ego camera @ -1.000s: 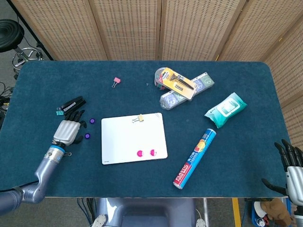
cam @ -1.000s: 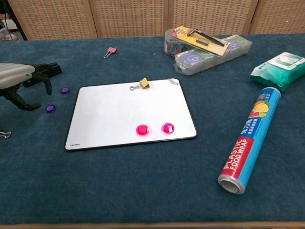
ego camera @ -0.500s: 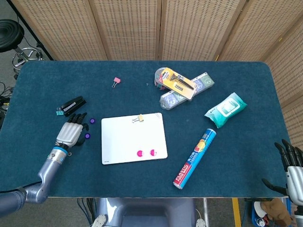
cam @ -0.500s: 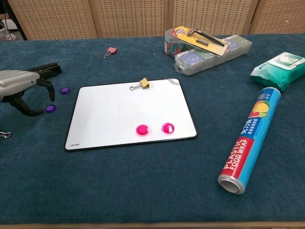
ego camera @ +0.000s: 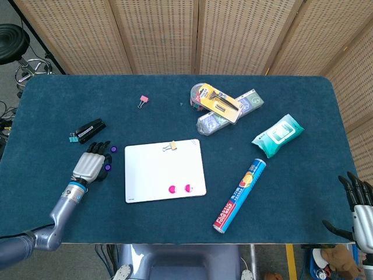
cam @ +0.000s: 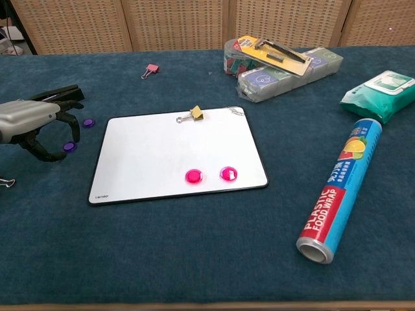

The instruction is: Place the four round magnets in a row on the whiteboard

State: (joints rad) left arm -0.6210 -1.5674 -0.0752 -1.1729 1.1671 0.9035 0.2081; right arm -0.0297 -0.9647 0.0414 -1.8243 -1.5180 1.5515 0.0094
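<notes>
The whiteboard (ego camera: 165, 170) (cam: 168, 155) lies flat mid-table with two pink round magnets (ego camera: 172, 189) (ego camera: 187, 188) (cam: 193, 175) (cam: 227, 173) side by side near its front edge. Two purple round magnets lie on the cloth to its left, one farther back (ego camera: 113, 149) (cam: 87, 122), one nearer (cam: 69, 147). My left hand (ego camera: 92, 164) (cam: 34, 123) hovers palm down beside the nearer purple magnet, fingers curved down around it; in the head view that magnet is plainly visible beside the fingertips. My right hand (ego camera: 359, 207) sits off the table's right front corner, fingers spread, empty.
A yellow binder clip (ego camera: 171, 146) sits on the whiteboard's far edge. A black stapler (ego camera: 88, 129) lies behind my left hand. A pink clip (ego camera: 143, 101), packaged goods (ego camera: 224, 107), a wipes pack (ego camera: 278, 134) and a plastic wrap roll (ego camera: 240, 195) lie around.
My left hand has edged right and down beside the purple magnets, with its fingers lowering around the nearer one. My right hand has stayed put.
</notes>
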